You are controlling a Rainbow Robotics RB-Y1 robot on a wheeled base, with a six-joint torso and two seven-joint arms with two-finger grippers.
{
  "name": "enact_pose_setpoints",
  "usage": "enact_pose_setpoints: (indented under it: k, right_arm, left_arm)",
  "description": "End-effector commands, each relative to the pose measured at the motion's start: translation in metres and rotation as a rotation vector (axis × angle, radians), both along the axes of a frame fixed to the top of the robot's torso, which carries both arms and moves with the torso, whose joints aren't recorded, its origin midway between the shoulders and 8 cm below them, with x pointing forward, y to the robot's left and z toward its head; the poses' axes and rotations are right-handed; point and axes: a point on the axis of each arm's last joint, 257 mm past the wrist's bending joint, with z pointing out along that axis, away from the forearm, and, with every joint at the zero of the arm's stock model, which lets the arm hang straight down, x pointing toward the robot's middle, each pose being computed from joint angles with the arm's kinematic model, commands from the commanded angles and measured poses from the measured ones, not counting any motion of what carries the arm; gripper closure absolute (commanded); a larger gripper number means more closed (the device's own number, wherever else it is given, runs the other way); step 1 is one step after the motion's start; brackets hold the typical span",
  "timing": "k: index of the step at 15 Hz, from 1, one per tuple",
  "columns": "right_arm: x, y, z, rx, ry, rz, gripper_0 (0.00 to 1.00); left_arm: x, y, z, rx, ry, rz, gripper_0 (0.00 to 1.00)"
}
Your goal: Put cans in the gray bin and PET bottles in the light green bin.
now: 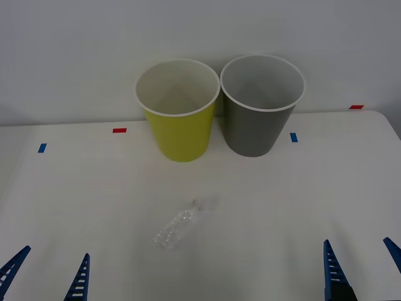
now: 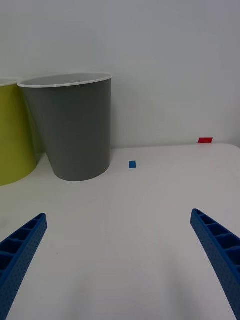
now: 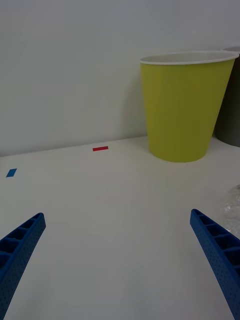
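A small clear crinkled PET bottle (image 1: 178, 224) lies on its side on the white table, near the middle front; its edge shows in the left wrist view (image 3: 232, 206). The light green bin (image 1: 178, 111) (image 3: 183, 105) stands upright at the back, left of the gray bin (image 1: 260, 105) (image 2: 72, 125). Both bins look empty from above. My left gripper (image 1: 47, 276) (image 3: 117, 265) is open at the front left, left of the bottle. My right gripper (image 1: 362, 266) (image 2: 117, 265) is open at the front right. Neither holds anything. No cans are in sight.
Small red tape marks (image 1: 119, 130) (image 1: 356, 107) and blue tape marks (image 1: 42, 148) (image 1: 293, 137) lie on the table (image 1: 94, 188). A white wall rises right behind the bins. The table's right edge shows only at the back right.
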Motion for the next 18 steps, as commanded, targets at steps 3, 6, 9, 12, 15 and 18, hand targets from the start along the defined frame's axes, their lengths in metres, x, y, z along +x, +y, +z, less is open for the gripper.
enact_pose_setpoints:
  k: [3, 6, 9, 12, 15, 18]
  right_arm:
    - [0.0, 0.0, 0.0, 0.0, 0.0, 0.0, 0.0]
    - [0.0, 0.0, 0.0, 0.0, 0.0, 0.0, 0.0]
    - [0.0, 0.0, 0.0, 0.0, 0.0, 0.0, 0.0]
    - [0.0, 0.0, 0.0, 0.0, 0.0, 0.0, 0.0]
    - [0.0, 0.0, 0.0, 0.0, 0.0, 0.0, 0.0]
    - [0.0, 0.0, 0.0, 0.0, 0.0, 0.0, 0.0]
  left_arm:
    - [0.0, 0.0, 0.0, 0.0, 0.0, 0.0, 0.0]
    - [0.0, 0.0, 0.0, 0.0, 0.0, 0.0, 0.0]
    - [0.0, 0.0, 0.0, 0.0, 0.0, 0.0, 0.0]
    - [0.0, 0.0, 0.0, 0.0, 0.0, 0.0, 0.0]
    - [0.0, 0.0, 0.0, 0.0, 0.0, 0.0, 0.0]
    - [0.0, 0.0, 0.0, 0.0, 0.0, 0.0, 0.0]
